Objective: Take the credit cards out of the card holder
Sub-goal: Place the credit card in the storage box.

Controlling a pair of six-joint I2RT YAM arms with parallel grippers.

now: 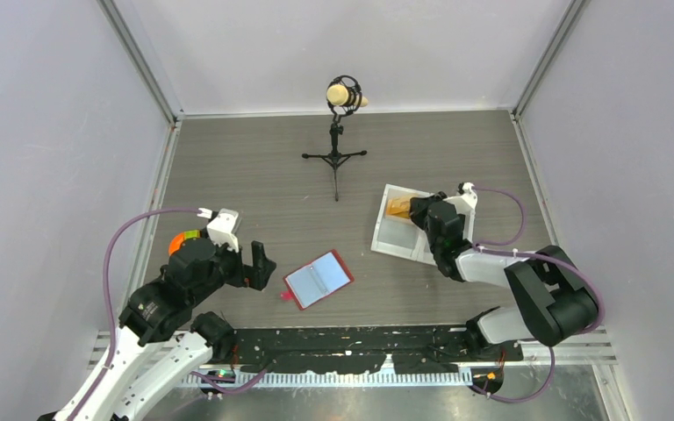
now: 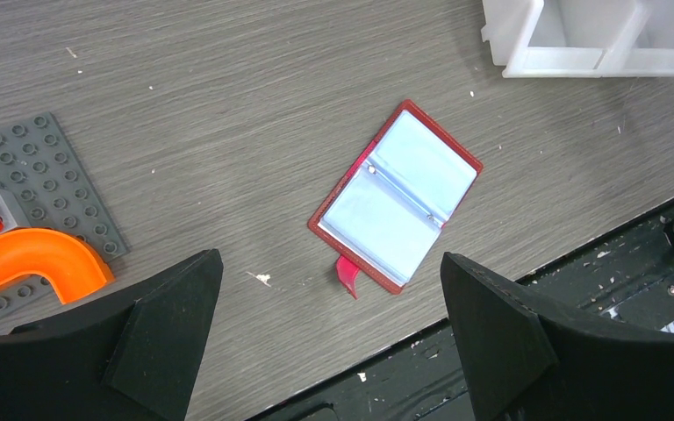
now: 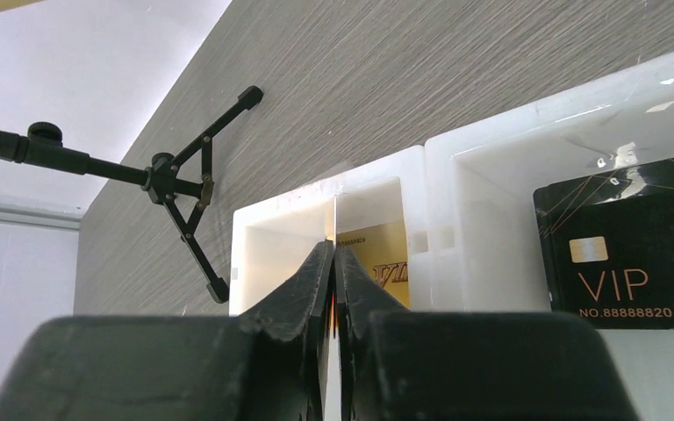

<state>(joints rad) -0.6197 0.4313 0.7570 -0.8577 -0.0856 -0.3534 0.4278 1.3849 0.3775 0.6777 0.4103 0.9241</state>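
The red card holder (image 1: 318, 279) lies open on the table, its pale blue-grey pockets (image 2: 395, 200) facing up and a red tab at its near edge. No card shows in the pockets. My left gripper (image 1: 261, 266) hangs just left of the holder, wide open (image 2: 329, 263) with nothing between its fingers. My right gripper (image 1: 421, 210) is shut over the white tray (image 1: 386, 247), its tips (image 3: 334, 247) at the compartment holding a gold credit card (image 3: 384, 256). That card lies face up. A black credit card (image 3: 632, 254) lies in the neighbouring compartment.
A microphone on a black tripod (image 1: 335, 158) stands at the back centre, its legs (image 3: 184, 184) just beyond the tray (image 3: 377, 175). A grey baseplate (image 2: 44, 175) with an orange curved piece (image 2: 35, 254) sits under my left arm. A black strip (image 2: 579, 289) runs along the near edge.
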